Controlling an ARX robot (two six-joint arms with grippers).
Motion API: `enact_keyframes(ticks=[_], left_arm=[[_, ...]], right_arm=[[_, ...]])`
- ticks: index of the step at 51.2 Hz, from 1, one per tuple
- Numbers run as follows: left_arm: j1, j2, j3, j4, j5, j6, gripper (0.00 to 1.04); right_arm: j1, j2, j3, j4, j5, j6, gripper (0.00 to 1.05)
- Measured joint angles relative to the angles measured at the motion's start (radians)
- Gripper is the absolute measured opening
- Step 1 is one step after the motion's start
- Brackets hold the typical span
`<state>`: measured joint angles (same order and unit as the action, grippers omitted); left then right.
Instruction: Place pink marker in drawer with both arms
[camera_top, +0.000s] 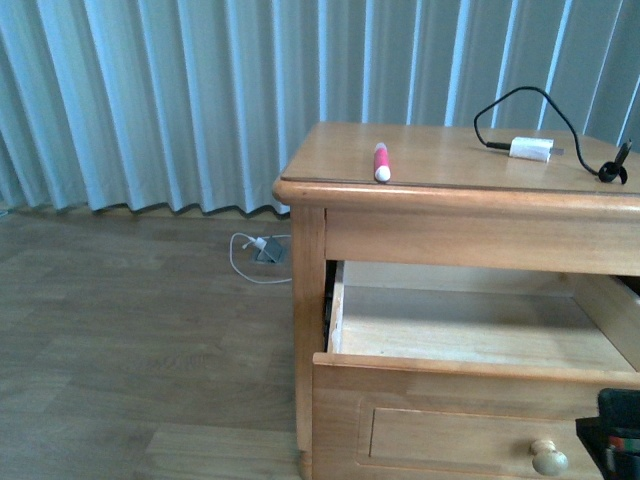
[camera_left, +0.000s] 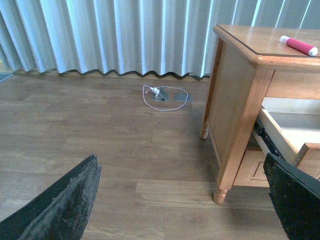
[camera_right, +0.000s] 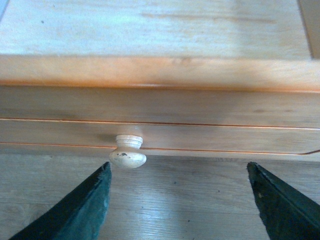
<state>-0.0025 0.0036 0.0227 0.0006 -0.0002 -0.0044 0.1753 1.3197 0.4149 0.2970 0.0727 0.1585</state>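
Note:
The pink marker (camera_top: 381, 162) lies on top of the wooden nightstand (camera_top: 450, 175) near its front edge, white end toward me; the left wrist view also shows the marker (camera_left: 298, 45). The drawer (camera_top: 470, 368) stands pulled out, and the part of its inside that shows holds nothing. My right gripper (camera_right: 180, 200) is open just in front of the drawer's front panel (camera_right: 200, 107), with the round knob (camera_right: 127, 151) between the two fingers. My left gripper (camera_left: 182, 200) is open over the floor, left of the nightstand and below marker height.
A white charger block (camera_top: 530, 149) with a black cable lies on the nightstand's back right. A white cable and grey floor socket (camera_top: 262, 250) sit by the curtain (camera_top: 200, 90). A black part of my right arm (camera_top: 615, 440) shows beside the knob (camera_top: 549, 457).

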Motion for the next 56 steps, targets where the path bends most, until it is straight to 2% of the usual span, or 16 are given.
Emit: enact_keyframes(ticks=[13,27,36,56], left_arm=[[0.000,0.000,0.000,0.000,0.000,0.000,0.99],[0.000,0.000,0.000,0.000,0.000,0.000,0.99],[0.000,0.000,0.000,0.000,0.000,0.000,0.99],[0.000,0.000,0.000,0.000,0.000,0.000,0.99]], right_arm=[[-0.040,-0.406,-0.003,-0.293,-0.094,-0.002,0.96],[-0.121,-0.701,0.014,-0.515,-0.188,-0.019,0.96],[-0.149,-0.782,0.014,-0.542,-0.200,-0.027,0.96],[-0.151,-0.786,0.012,-0.543,-0.200,-0.027,0.96]])
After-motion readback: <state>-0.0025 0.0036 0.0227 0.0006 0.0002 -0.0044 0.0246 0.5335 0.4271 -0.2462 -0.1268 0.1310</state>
